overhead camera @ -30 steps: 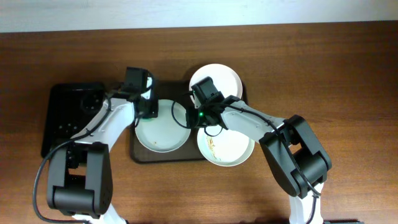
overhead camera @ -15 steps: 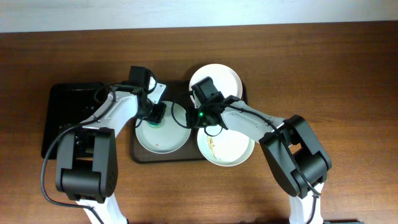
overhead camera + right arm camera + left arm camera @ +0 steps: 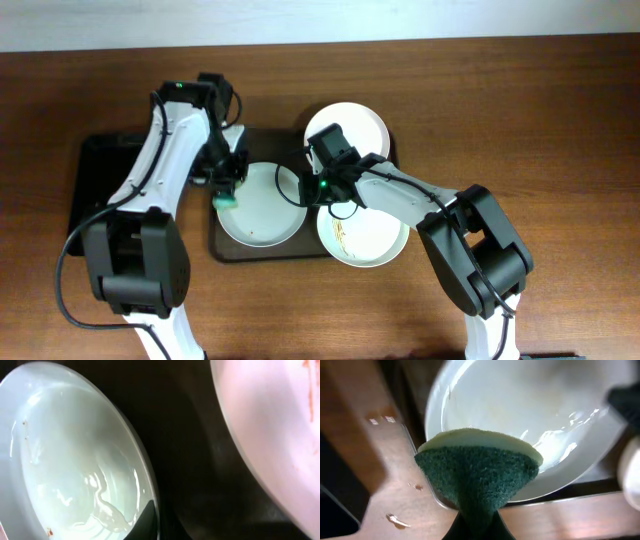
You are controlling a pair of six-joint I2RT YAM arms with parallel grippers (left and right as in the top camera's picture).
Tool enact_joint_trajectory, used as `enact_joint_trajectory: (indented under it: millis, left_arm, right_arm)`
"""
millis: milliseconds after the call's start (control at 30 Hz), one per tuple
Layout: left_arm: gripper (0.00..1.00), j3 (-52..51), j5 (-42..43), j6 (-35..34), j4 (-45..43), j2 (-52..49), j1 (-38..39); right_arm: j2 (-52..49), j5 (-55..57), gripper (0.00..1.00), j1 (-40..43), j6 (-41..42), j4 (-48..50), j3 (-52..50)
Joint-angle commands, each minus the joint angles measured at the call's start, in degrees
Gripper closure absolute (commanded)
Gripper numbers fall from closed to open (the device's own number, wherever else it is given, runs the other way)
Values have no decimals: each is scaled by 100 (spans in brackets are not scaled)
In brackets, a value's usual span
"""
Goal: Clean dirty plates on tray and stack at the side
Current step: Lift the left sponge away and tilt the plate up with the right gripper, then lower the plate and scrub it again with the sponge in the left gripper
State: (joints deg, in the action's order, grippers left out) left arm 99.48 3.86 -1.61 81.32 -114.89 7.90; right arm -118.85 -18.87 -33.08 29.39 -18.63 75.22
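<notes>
Three white plates lie on the dark brown tray (image 3: 224, 246). The left plate (image 3: 265, 212) is faintly greenish and wet; it also shows in the left wrist view (image 3: 520, 410) and the right wrist view (image 3: 70, 455), with small brown specks on it. My left gripper (image 3: 228, 188) is shut on a green sponge (image 3: 477, 477) over this plate's left rim. My right gripper (image 3: 306, 190) pinches the same plate's right rim (image 3: 150, 517). A second plate (image 3: 350, 127) sits at the tray's back. A third plate (image 3: 365, 238) with orange smears sits at the front right and also shows in the right wrist view (image 3: 272, 430).
A smaller glossy black tray (image 3: 100, 185) sits left of the brown tray, partly under my left arm. A few wet drops lie on the wooden table (image 3: 395, 520) beside the plate. My two arms reach over the brown tray.
My left gripper has carried the sponge from the plate's inside out to its left rim, and the left arm has swung up. The right arm and the plates have not moved.
</notes>
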Motion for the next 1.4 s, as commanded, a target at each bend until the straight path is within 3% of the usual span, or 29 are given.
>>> enact_joint_trajectory:
  millis: [0, 100, 267, 400, 500, 667, 967, 1100, 1300, 1367]
  left_arm:
    - [99, 1513, 129, -76, 247, 15, -136]
    - [99, 2284, 131, -232, -264, 15, -498]
    - [99, 2282, 131, -337, -463, -81, -787]
    - [99, 2282, 129, -334, -479, -238, -787]
    - [99, 2280, 129, -334, -485, -275, -787]
    - [99, 2280, 129, -334, -503, -275, -787]
    - [99, 2280, 129, -334, -525, -275, -787]
    - [99, 2280, 129, -334, -518, -275, -787]
    - [99, 2280, 131, -332, -127, -275, -811]
    - [99, 2280, 144, -332, 15, -275, -813]
  right_arm:
    - [118, -151, 96, 17, -168, -24, 76]
    - [750, 807, 96, 4, -437, -706, 280]
    - [1572, 3027, 96, -164, -557, -1447, 291]
    - [1672, 5090, 96, -874, -688, -1515, 291]
    - [1672, 6369, 96, -1416, -813, -1408, 291]
    - [1670, 7394, 96, -1698, -796, -1016, 291]
    - [1637, 10231, 96, -2597, -793, -271, 289]
    - [1598, 9851, 96, -2640, -592, -149, 280]
    - [1596, 4715, 96, -1784, 883, -697, 280]
    - [1537, 3473, 96, -1272, 887, -688, 280]
